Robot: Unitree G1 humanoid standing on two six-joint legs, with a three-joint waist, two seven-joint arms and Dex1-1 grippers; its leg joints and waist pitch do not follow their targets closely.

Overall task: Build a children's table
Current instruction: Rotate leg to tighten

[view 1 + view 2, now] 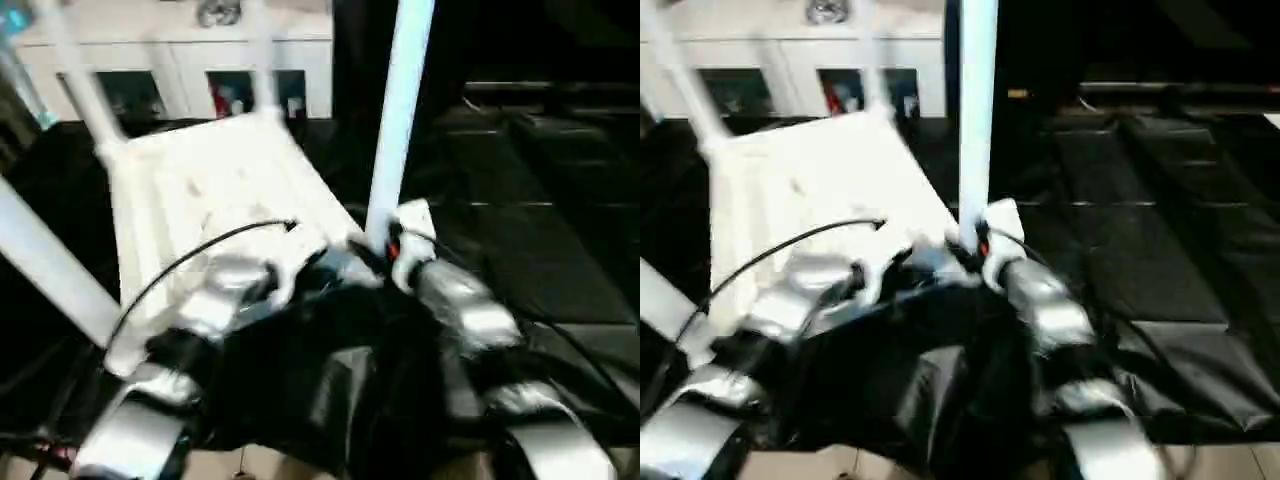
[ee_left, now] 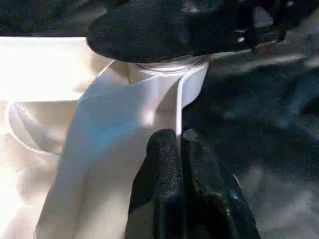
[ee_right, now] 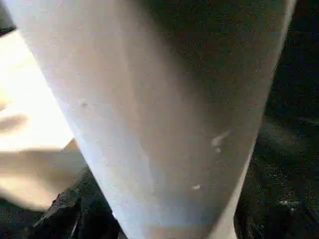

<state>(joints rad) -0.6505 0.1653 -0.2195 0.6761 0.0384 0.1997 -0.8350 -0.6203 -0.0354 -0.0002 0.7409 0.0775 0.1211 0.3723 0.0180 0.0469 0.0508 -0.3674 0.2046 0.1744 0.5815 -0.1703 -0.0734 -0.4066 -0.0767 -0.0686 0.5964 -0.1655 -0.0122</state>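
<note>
Gripping upright leg [image 1: 398, 110]: right gripper [image 1: 385, 250]. Left gripper [image 2: 180, 149] closed, fingertips against table top [image 1: 200, 180] rib.

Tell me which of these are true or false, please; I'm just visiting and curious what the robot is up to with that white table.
1. The table top lies upside down with legs sticking up. True.
2. The floor covering under the table is bright red. False: it is black.
3. The left gripper has its fingers spread wide. False: they are pressed together, resting by a corner socket.
4. The right gripper is at the base of an upright leg. True.
5. A white cabinet stands behind the table. True.
6. The table has no legs fitted. False: several stand in its corners.
</note>
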